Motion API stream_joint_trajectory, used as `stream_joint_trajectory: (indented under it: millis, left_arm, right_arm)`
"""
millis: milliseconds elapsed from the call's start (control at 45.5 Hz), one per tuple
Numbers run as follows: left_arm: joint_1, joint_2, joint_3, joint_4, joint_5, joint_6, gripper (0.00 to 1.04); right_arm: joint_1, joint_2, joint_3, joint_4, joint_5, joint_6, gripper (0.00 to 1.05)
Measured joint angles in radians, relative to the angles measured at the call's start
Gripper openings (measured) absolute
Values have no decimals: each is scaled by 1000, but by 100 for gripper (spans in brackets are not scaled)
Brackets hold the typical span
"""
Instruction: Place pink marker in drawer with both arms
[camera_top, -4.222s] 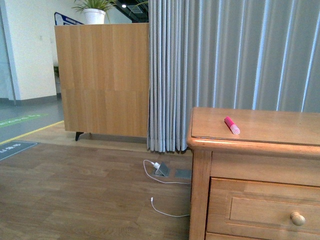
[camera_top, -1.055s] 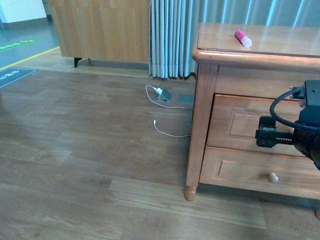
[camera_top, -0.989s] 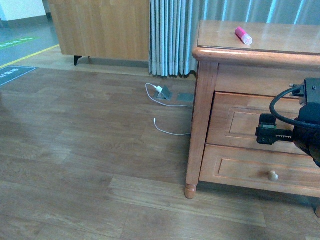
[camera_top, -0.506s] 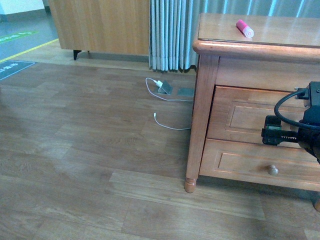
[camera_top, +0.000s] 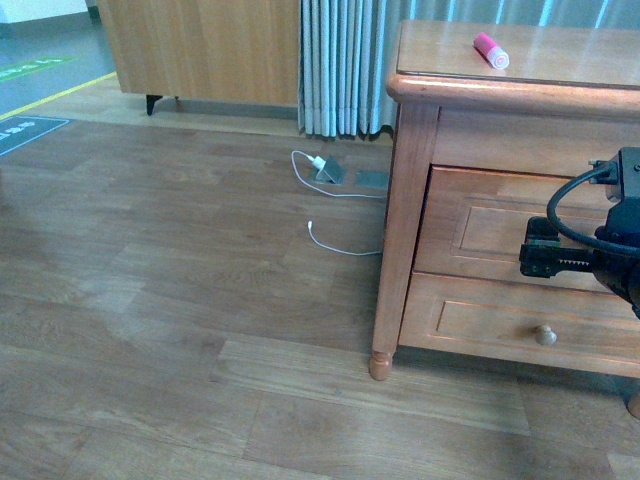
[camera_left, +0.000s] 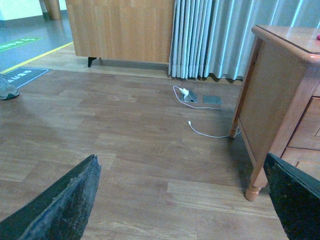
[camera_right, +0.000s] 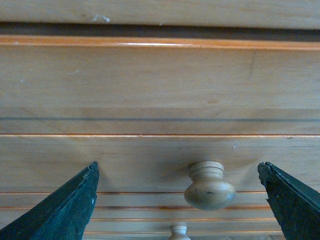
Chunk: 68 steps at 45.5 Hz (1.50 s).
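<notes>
The pink marker (camera_top: 490, 50) lies on top of the wooden dresser (camera_top: 410, 200), near its front. The top drawer (camera_top: 475, 225) is closed. My right arm (camera_top: 600, 255), black with a toothed metal part and a looping cable, hangs in front of that drawer. In the right wrist view the right gripper (camera_right: 177, 167) is open, its jaws wide on either side of the drawer's pale round knob (camera_right: 210, 186) and not touching it. The lower drawer's knob (camera_right: 178, 231) shows beyond. My left gripper (camera_left: 181, 157) is open over the bare floor, left of the dresser (camera_left: 280, 100).
A white cable (camera_top: 335, 245) and a floor socket (camera_top: 327, 172) lie on the wood floor beside the dresser's leg (camera_top: 380, 365). A grey curtain (camera_top: 345, 60) and a wooden cabinet (camera_top: 200, 45) stand behind. A shoe (camera_left: 6, 90) shows at the far left.
The front view has tilted down. My right arm, out of view four seconds ago, now sits before the top drawer. The marker has stayed put.
</notes>
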Motion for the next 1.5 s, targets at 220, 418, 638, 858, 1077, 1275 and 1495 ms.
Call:
stream_joint_trajectory:
  millis: [220,418,638,858,1077,1275,1495]
  left_arm:
    - [0,0,0,0,0,0,99]
    - [0,0,0,0,0,0,99]
    - [0,0,0,0,0,0,99]
    - [0,0,0,0,0,0,99]
    - [0,0,0,0,0,0,99]
    - [0,0,0,0,0,0,99]
    - [0,0,0,0,0,0,99]
  right_arm:
    - [-3,0,2,-2,-3,-1,96]
    - [-6,0,5,-7,-3,-4,82]
    - [-9,0,6,-13,1,-6,57]
    - [-15,0,5,-18,15,-12,27]
    - [-14,0,5,-23,26,-13,22]
    - [-14,0,5,-25,25,-15,22]
    - [-14,0,5,-32,24,-16,22]
